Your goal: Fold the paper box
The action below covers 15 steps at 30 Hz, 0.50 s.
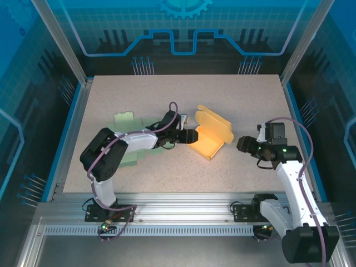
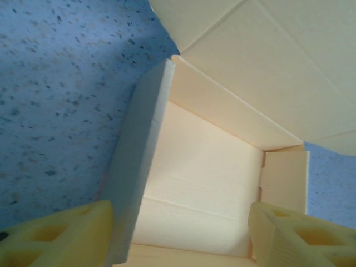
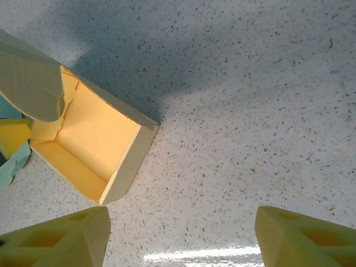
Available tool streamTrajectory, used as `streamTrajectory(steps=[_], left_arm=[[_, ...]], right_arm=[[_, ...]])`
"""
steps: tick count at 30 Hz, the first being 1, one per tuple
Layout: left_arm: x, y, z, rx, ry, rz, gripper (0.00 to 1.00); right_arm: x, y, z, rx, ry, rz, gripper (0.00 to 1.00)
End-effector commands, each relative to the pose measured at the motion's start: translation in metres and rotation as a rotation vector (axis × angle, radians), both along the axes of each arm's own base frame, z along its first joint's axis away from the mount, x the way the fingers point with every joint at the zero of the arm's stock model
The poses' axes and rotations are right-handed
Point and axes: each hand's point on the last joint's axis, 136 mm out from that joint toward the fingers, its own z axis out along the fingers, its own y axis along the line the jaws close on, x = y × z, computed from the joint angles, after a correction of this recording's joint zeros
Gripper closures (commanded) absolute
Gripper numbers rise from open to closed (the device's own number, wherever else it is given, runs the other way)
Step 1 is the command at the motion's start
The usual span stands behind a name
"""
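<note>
Paper box (image 1: 210, 139) lies mid-worktop (image 1: 167, 94), tray walls up, lid flap raised on its far side. Right hand (image 1: 243, 144) hovers right of it, fingers spread, a short gap from its lid flap. Left hand (image 1: 192, 136) sits at the box's left end, fingers (image 2: 55, 236) spread either side of the tray. Green sheet (image 1: 125, 119) lies flat, partly under the left arm.

Even overhead light leaves the speckled beige tabletop (image 1: 167, 100) bright in the top view. The right wrist view has a soft shadow upper left and a white glare streak along the bottom. The left wrist view washes the yellow paper box (image 2: 211, 183) pale cream.
</note>
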Motion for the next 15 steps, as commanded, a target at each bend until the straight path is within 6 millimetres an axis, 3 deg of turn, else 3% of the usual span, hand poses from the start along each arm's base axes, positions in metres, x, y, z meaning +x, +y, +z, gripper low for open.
streamTrajectory(steps=[1,8,12,15], left_arm=[[-0.022,-0.022,-0.004,-0.105,0.066,-0.017,0.34],[-0.057,-0.056,0.012,-0.243,0.08,-0.034,0.32],[-0.05,-0.037,0.035,-0.228,-0.009,0.023,0.3],[-0.037,-0.01,0.049,-0.108,-0.109,0.049,0.26]], right_arm=[[0.01,0.007,0.0,-0.001,-0.019,0.05,0.3],[0.029,0.002,-0.004,-0.075,0.013,0.094,0.35],[0.03,-0.006,-0.005,-0.14,0.035,0.1,0.33],[0.038,-0.005,0.01,-0.139,-0.01,0.107,0.31]])
